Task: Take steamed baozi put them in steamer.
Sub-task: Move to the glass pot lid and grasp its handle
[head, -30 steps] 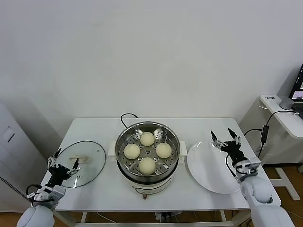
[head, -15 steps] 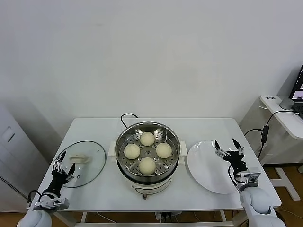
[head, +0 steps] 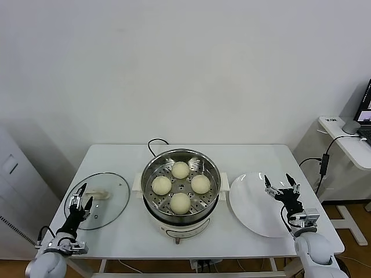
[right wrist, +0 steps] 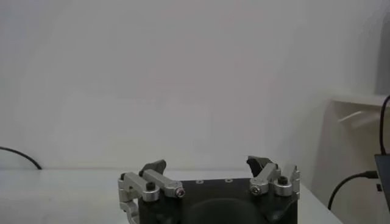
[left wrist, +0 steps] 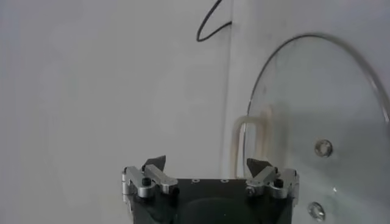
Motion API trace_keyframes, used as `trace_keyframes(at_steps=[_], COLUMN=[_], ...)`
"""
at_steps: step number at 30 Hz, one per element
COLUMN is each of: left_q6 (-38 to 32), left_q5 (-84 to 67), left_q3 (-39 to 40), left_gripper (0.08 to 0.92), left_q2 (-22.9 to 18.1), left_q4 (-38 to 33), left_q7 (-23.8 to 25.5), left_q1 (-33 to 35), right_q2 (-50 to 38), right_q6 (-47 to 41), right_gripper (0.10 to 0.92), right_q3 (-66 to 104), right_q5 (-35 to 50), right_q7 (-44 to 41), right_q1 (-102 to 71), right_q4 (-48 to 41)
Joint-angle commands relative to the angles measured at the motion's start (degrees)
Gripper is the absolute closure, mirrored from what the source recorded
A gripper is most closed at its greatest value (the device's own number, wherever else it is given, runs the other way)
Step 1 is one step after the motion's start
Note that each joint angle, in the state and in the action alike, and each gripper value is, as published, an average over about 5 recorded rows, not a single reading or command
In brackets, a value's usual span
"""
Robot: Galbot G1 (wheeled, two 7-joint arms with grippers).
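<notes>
Several cream-white baozi [head: 180,169] lie on the perforated tray inside the shiny steel steamer [head: 209,165] at the table's middle. My left gripper [head: 78,199] is open and empty at the front left, over the near edge of the glass lid [head: 113,197]. In the left wrist view its gripper [left wrist: 208,164] points along the lid [left wrist: 317,115]. My right gripper [head: 282,189] is open and empty over the right part of the white plate [head: 249,200]. The right wrist view shows that gripper [right wrist: 207,165] facing the wall.
The glass lid with its cream handle [head: 97,195] lies left of the steamer. A black cord [head: 153,143] runs behind the steamer. A side desk with a laptop [head: 365,110] and cables stands at the right.
Both arms have drawn back toward the table's front edge and lowered. The left gripper moved right over the lid's near edge. The baozi have not moved.
</notes>
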Motion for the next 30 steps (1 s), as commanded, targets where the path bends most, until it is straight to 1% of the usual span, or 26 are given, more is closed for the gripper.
trace_keyframes(at_steps=[1,8,13,15,21,27,30], left_q6=[-1.2,-1.2,-1.8,-2.1,-3.2,-3.9,-4.0], left_q5=[5.7,6.0,3.6,3.2,3.0,1.8,1.3], left_q3=[0.3,0.9,1.3,1.4,1.4,1.0,0.4], left_gripper=[0.177,0.177,0.178,0.197,0.354,0.528,0.614], left_q2=[-0.8,-1.0,-0.8,-0.8,-1.1,-1.2,-1.1], left_q4=[4.5,6.4,6.8,6.7,7.1,6.8,5.3], left_q7=[-1.9,-1.1,-0.1,0.3,1.0,0.2,-0.3], left_q1=[-4.7,-7.5,-8.1,-8.1,-8.2,-8.2,-7.8], right_q2=[0.4,0.6,0.6,0.6,0.7,0.6,0.6], right_q6=[0.1,0.1,0.1,0.1,-0.1,-0.3,-0.3], right_gripper=[0.203,0.203,0.203,0.203,0.203,0.203,0.203], right_q3=[0.3,0.0,-0.1,-0.1,-0.3,-0.5,-0.5], right_q5=[-0.4,-0.6,-0.7,-0.8,-0.8,-0.8,-0.8], right_q7=[-0.2,-0.3,-0.4,-0.4,-0.3,-0.3,-0.3], right_q1=[-0.1,0.1,0.2,0.4,1.2,1.6,1.7], right_q4=[-0.4,-0.5,-0.6,-0.8,-0.9,-1.2,-1.4])
